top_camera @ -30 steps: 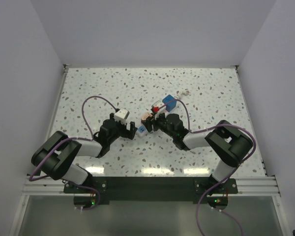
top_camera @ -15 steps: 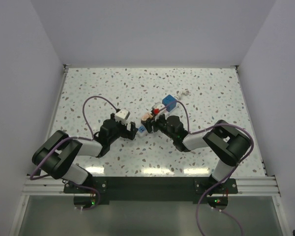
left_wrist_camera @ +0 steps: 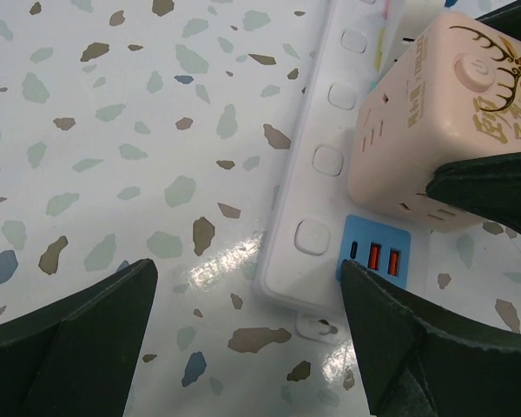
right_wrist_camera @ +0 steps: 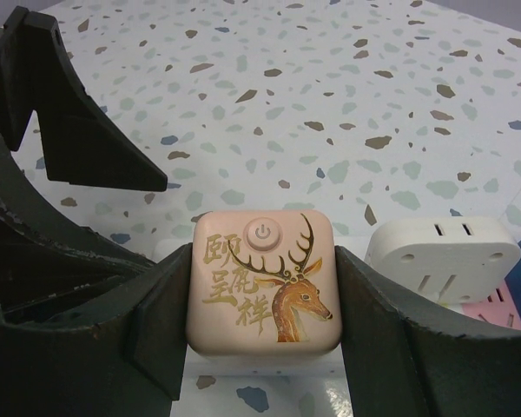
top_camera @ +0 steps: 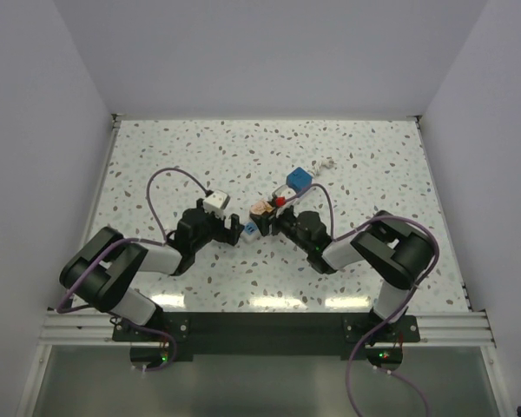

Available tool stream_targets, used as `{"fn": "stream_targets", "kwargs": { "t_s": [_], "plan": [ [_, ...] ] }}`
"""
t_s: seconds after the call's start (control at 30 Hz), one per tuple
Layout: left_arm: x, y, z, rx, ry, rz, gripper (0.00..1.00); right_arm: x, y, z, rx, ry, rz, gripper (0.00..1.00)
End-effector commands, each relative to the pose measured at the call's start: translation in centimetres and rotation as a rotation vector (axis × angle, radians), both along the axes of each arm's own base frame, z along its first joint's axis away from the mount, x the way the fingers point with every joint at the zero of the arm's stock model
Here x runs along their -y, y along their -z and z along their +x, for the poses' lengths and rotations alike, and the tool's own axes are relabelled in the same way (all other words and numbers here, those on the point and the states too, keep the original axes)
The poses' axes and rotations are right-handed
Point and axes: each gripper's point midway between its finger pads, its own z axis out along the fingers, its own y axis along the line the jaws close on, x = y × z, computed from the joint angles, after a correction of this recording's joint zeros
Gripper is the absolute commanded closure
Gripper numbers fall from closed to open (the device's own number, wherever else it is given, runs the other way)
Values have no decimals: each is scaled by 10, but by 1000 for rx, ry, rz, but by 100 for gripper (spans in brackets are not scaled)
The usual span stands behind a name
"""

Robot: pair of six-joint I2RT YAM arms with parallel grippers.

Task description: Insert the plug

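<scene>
Item under inspection: pink cube plug (right_wrist_camera: 262,278), top face printed with a gold deer, gold characters and a round power button. It is positioned over the white power strip (left_wrist_camera: 330,174), close to the strip's near-left end, where a blue USB panel (left_wrist_camera: 373,256) carries two orange ports. The left wrist view shows the cube's lower edge against or just above the strip's face. Whether its prongs are seated cannot be determined.

Right gripper (right_wrist_camera: 262,300): clamped on the pink cube plug, one dark finger (right_wrist_camera: 169,304) flat against its left side and the other against its right side. The wrist is low over the table and points far-left across the strip. The right arm folds back to its base at the near right, with the elbow raised.

On the strip, just beyond the cube to the right, a white adapter (right_wrist_camera: 443,252) is plugged in. A blue block (top_camera: 300,179) sits at the strip's far-right end.

Left gripper (left_wrist_camera: 247,269): jaws spread wide, nothing between them. It is held low over the speckled table (left_wrist_camera: 113,130), with the strip's near-left end just ahead of its fingertips and not touched. Its right-hand finger (left_wrist_camera: 399,347) lies near the blue USB panel. The left arm is folded low and reaches right from its base at the near left.

In the top view, the two grippers face each other across the strip's end.
</scene>
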Motion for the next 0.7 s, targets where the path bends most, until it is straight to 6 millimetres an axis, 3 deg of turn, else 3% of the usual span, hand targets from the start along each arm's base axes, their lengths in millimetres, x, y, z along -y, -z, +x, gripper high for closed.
{"fn": "stream_targets", "kwargs": {
  "t_s": [0.0,0.43,0.67],
  "plan": [
    [1,-7,10,13,-9,-16,9,41,108,-36,-256,25,-273,100],
    [3,-13,18,20,-2,-18,9,59,145,-52,-327,61,-379,100],
    [8,-7,16,4,27,-25,10,73,173,-74,-387,74,-429,100]
  ]
}}
